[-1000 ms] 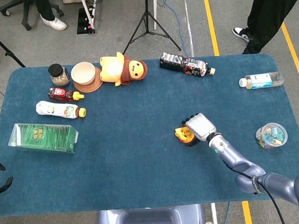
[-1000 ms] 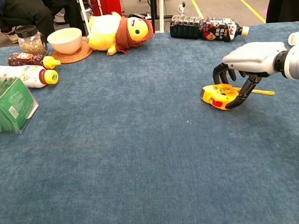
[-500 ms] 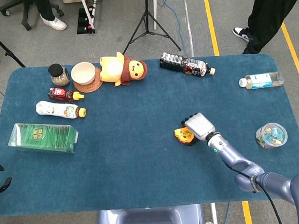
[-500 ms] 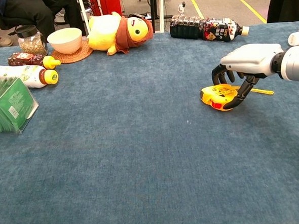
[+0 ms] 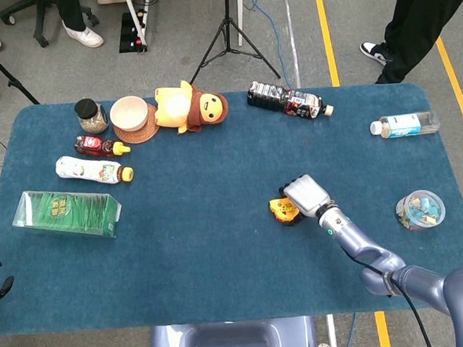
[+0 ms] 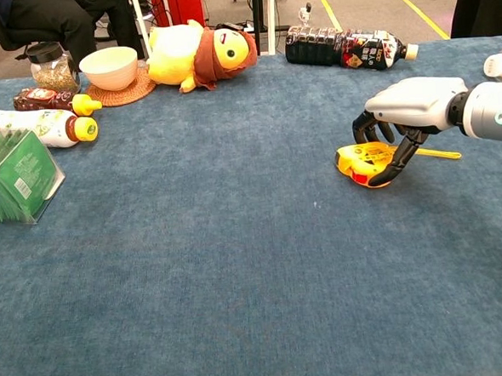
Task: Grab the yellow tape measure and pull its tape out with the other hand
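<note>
blue table [image 5: 220,245], tape measure [image 6: 364,161], bottles, bowl [image 5: 129,112], plush toy [image 5: 190,107], green box [image 5: 66,214]

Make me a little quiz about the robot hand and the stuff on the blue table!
1. True or false: the yellow tape measure is lifted off the table.
2. Which hand hangs over the tape measure?
3. What sits on the woven coaster: A jar, B bowl, C bottle?

Key
1. False; it lies on the table.
2. The right hand, its fingers curled around it.
3. B, the bowl.
</note>
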Controlling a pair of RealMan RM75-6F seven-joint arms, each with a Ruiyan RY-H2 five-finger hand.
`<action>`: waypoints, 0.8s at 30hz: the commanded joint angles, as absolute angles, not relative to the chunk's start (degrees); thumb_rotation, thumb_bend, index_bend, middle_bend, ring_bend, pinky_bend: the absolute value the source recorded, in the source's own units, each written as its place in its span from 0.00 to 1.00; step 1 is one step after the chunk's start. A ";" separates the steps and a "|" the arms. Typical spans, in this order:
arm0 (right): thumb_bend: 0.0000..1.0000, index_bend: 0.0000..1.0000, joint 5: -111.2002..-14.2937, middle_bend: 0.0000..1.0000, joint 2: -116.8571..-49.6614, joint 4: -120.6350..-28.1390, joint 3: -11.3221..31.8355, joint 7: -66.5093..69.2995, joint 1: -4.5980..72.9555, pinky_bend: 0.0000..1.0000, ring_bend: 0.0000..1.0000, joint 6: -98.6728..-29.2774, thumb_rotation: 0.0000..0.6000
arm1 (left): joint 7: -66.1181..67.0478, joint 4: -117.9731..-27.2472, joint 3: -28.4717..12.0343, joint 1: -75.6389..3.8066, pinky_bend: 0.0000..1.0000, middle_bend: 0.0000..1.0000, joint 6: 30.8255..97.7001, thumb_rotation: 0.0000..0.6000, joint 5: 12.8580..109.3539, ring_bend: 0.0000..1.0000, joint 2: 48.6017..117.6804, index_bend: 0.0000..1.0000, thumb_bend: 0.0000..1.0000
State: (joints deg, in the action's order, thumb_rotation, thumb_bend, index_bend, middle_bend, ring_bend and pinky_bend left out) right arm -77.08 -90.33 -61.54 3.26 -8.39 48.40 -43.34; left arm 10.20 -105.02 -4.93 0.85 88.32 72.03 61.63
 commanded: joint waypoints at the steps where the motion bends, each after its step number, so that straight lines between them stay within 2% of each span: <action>1: 0.18 0.47 -77.07 0.50 -90.69 -61.17 3.45 -8.05 48.32 0.48 0.51 -43.35 0.57 | 10.12 -105.01 -4.92 0.90 0.34 0.46 88.32 1.00 72.02 0.33 61.61 0.50 0.20; 8: 0.18 0.59 -77.59 0.61 -91.61 -60.34 3.91 -6.66 47.98 0.58 0.63 -44.17 0.59 | 9.94 -104.87 -4.92 1.03 0.34 0.46 88.32 1.00 71.99 0.33 61.56 0.50 0.20; 12: 0.18 0.63 -77.83 0.65 -91.78 -60.19 4.33 -4.62 47.75 0.61 0.69 -44.47 0.60 | 9.87 -104.73 -4.88 1.00 0.34 0.46 88.10 1.00 71.94 0.33 61.63 0.50 0.20; 24: 0.18 0.64 -78.85 0.66 -86.74 -66.88 5.20 -1.52 45.70 0.61 0.70 -48.07 0.60 | 11.93 -106.63 -5.25 -2.18 0.34 0.46 84.64 1.00 73.95 0.33 61.87 0.50 0.20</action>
